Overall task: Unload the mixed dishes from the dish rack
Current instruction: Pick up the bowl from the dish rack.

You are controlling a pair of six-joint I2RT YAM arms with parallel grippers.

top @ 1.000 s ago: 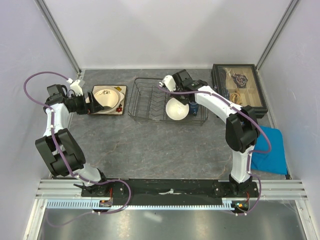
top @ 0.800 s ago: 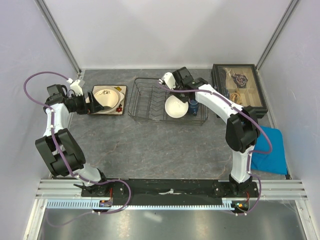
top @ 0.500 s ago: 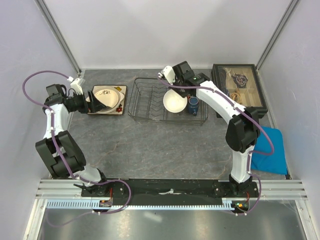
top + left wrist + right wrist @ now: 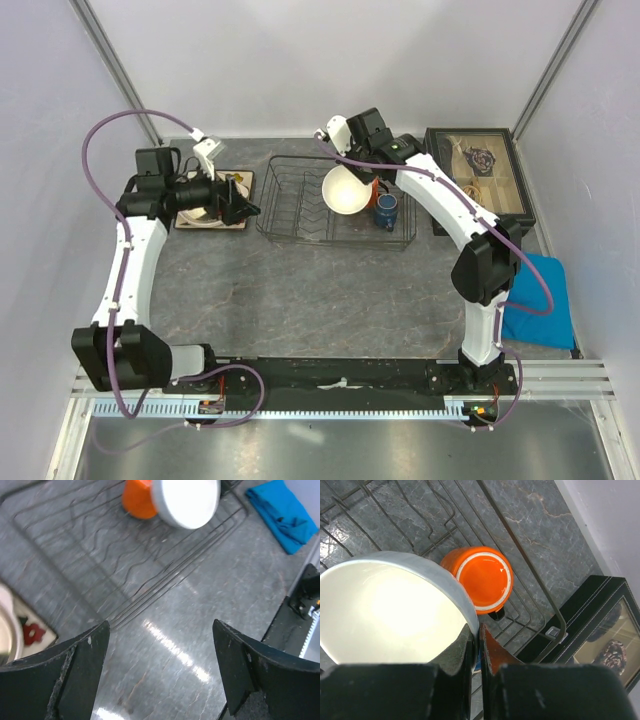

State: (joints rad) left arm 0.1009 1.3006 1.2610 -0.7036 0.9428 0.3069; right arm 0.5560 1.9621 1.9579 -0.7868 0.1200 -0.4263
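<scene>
The dark wire dish rack (image 4: 300, 210) stands mid-table. My right gripper (image 4: 364, 178) is shut on the rim of the white bowl (image 4: 343, 192) and holds it tilted above the rack. In the right wrist view, the gripper (image 4: 479, 630) pinches the white bowl's (image 4: 390, 615) rim with one finger inside and one outside. The orange cup (image 4: 485, 577) lies in the rack below it. A dark blue mug (image 4: 387, 212) stands in the rack's right end. My left gripper (image 4: 245, 208) hangs open and empty between the square flowered plate (image 4: 241, 182) and the rack. The left wrist view shows the left gripper (image 4: 160, 650) above bare table, near the rack (image 4: 100, 555).
A black glass-lidded box (image 4: 475, 180) of trinkets stands right of the rack. A blue cloth (image 4: 540, 300) lies at the right edge. White walls close in the back and sides. The grey table (image 4: 320, 290) stretches toward the arm bases.
The right gripper has lifted the white bowl out of the rack, uncovering the orange cup. The left arm has swung from beside the plate toward the rack.
</scene>
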